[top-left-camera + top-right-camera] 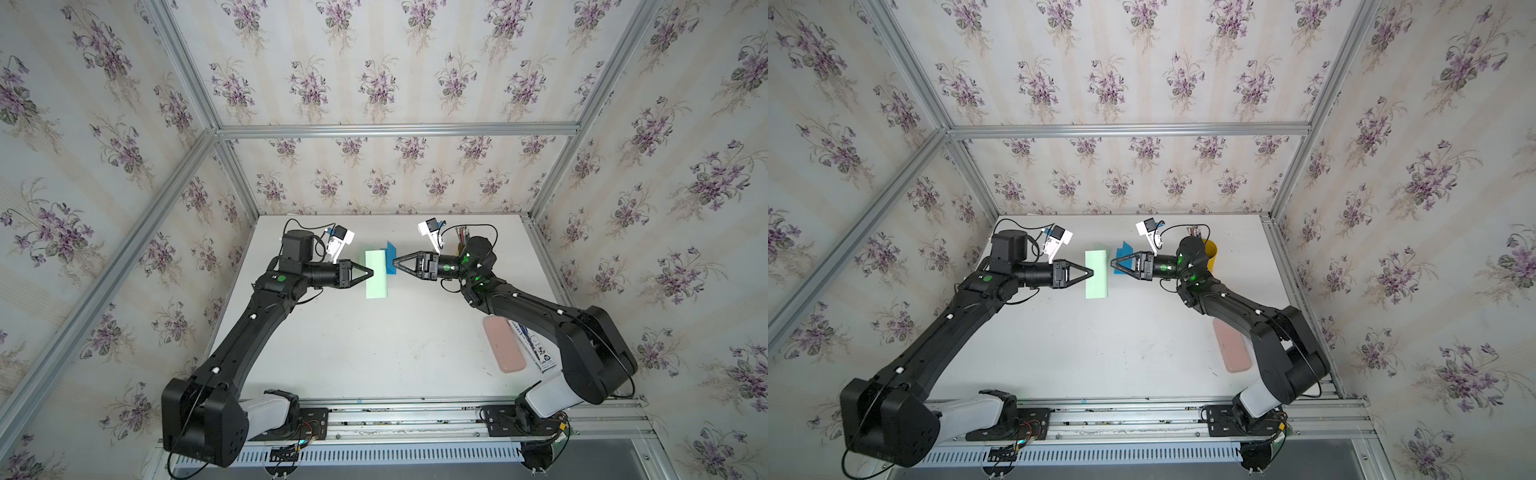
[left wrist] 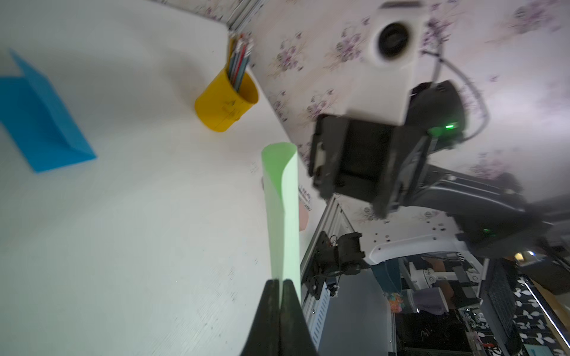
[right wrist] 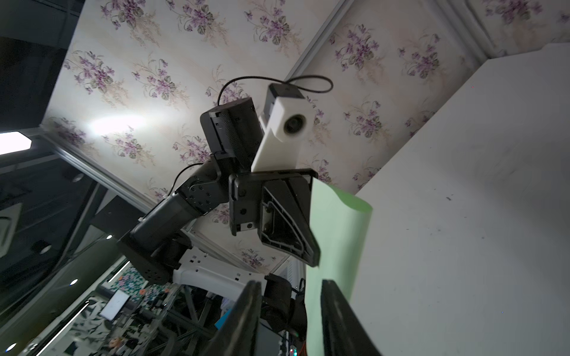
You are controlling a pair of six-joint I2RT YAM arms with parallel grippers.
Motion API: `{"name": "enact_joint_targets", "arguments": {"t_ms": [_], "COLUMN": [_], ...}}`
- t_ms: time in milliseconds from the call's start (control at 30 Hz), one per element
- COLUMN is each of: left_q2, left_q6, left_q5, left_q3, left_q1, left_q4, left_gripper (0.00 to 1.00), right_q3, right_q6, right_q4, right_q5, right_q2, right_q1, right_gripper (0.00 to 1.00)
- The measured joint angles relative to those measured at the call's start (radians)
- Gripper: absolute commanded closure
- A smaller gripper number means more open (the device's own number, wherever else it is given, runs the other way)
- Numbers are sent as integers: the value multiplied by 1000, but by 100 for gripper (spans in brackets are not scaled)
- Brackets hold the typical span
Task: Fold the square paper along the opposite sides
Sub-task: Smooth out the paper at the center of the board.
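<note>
Green paper (image 1: 377,274) is mid-table btwn the two arms, doubled over w/ its opposite edges brought together; looks lifted off the table (image 1: 374,353), cannot be sure; L gripper (image 1: 371,273) has fingers (image 2: 266,314) pressed together on those paired edges; far side is a soft rounded loop, not a crease; R gripper (image 1: 395,262) sits just beside that loop, jaws apart, gripping nothing; step in hand looks like fold formed but unpressed; next move prob needs the loop flattened w/o the edges slipping out of line; blue paper (image 2: 46,123) lies just beyond, best left alone
</note>
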Motion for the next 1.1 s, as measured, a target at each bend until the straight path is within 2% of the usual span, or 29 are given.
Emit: {"name": "enact_joint_targets", "arguments": {"t_ms": [133, 267, 400, 533, 800, 1100], "left_q2": [132, 284, 400, 514, 621, 687], "left_q6": [113, 173, 220, 270, 341, 380], "left_q5": [-166, -278, -303, -327, -445, -517], "left_q3": [23, 38, 95, 161, 204, 206], "left_q1": [-40, -100, -172, -199, -205, -205], "left_q4": [-258, -392, -444, -472, -523, -518], "left_gripper": [100, 100, 100, 100, 100, 100], "right_q3": [-66, -202, -327, -424, -426, -348], "right_q6": [-257, -457, -620, -735, -877, -965], "right_q4": [-208, -303, -269, -151, 55, 140], "right_q5": [157, 378, 567, 690, 787, 780], "right_q2": [-106, -175, -203, -178, 3, 192], "right_q1": [20, 124, 265, 341, 426, 444], "right_gripper": [78, 85, 89, 94, 97, 100]}}
